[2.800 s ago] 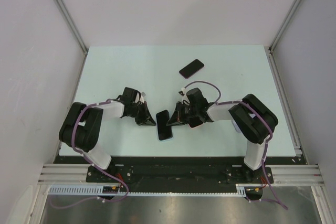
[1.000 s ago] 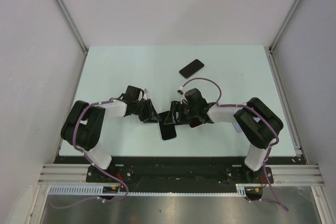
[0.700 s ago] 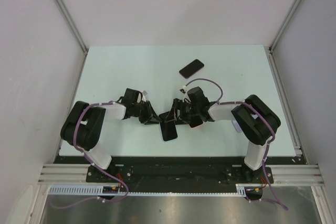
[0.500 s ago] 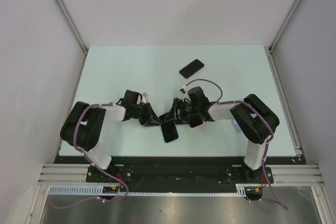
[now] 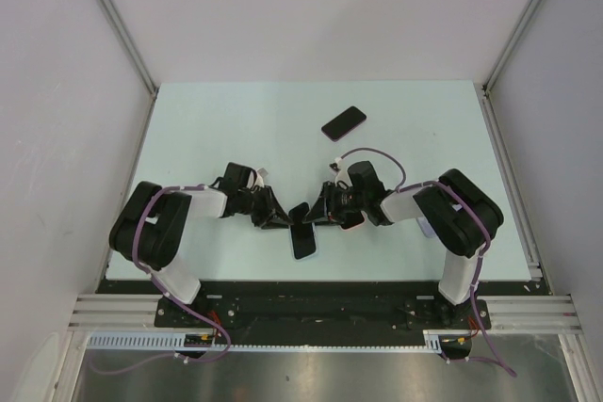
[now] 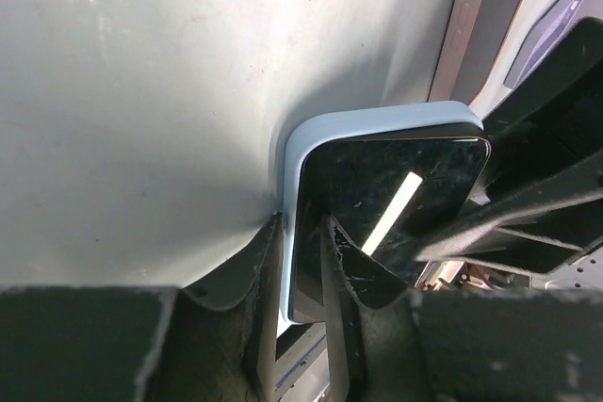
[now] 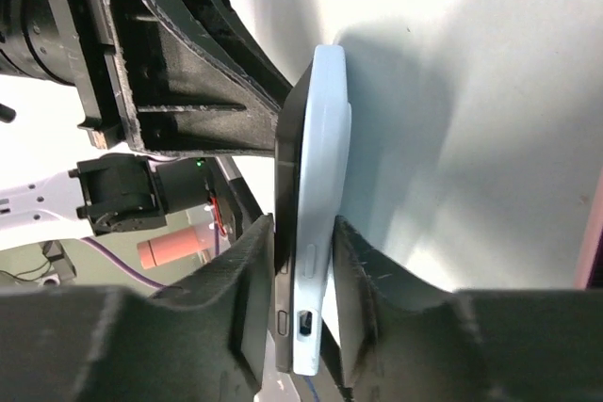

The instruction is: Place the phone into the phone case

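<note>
Phone (image 6: 382,204) and phone case (image 6: 311,134) are only partly visible. In the overhead view the two claws cover part of the phone's middle. In the left wrist view its near end runs out of sight behind the fingers. I cannot tell whether the phone is pressed fully home in the case, or whether it touches the table (image 5: 207,129).

The left claw (image 6: 300,253) is clamped on the phone's left side, with one finger on the screen and one on the back of the case. The right claw (image 7: 303,251) pinches the phone edge-on from the opposite side, with the phone and case sandwiched between its fingers.

The phone is a flat slab with a glossy black screen that carries a bright streak of reflection. The case is a smooth, matte, pale blue shell with rounded corners. The claw fingers are black plastic, scuffed along their edges.

A second phone (image 5: 344,122), dark and rectangular, lies flat on the pale table, well beyond the phone.
</note>
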`<act>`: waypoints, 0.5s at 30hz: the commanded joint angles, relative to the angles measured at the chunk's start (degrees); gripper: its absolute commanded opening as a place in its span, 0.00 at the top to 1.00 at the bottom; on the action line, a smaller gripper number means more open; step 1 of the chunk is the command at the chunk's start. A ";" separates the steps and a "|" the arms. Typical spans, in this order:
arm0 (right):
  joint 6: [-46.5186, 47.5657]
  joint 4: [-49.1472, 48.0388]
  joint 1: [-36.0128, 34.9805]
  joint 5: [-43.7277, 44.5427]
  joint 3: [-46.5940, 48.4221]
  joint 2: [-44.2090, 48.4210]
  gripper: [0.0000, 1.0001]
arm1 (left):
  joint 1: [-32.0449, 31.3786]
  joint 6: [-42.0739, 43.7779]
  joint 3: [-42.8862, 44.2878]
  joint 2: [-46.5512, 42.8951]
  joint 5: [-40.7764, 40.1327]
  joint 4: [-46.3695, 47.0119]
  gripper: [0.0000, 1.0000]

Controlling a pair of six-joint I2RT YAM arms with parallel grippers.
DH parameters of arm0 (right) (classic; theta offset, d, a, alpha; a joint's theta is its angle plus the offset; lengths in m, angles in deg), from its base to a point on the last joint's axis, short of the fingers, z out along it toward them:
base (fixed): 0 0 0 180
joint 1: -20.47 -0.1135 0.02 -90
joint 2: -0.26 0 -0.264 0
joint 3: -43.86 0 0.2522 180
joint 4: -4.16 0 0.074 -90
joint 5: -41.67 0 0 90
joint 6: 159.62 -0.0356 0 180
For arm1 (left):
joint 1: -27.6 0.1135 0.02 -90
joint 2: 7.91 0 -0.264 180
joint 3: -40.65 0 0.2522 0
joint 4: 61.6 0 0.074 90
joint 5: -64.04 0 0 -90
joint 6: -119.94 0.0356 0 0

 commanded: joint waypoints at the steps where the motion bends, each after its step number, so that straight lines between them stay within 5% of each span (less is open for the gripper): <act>1: 0.46 -3.02 0.10 -2.76 0.22 1.78 0.76 | -0.58 1.33 -0.69 -0.49 0.37 -1.42 0.74; 6: 2.04 -1.27 -0.07 -1.00 0.30 2.31 1.00 | -0.58 0.98 -0.17 -0.58 0.10 -1.51 0.73; 15: 2.92 0.15 0.19 -0.74 0.30 4.15 1.00 | -0.58 1.16 0.18 -1.19 -0.07 -2.21 0.70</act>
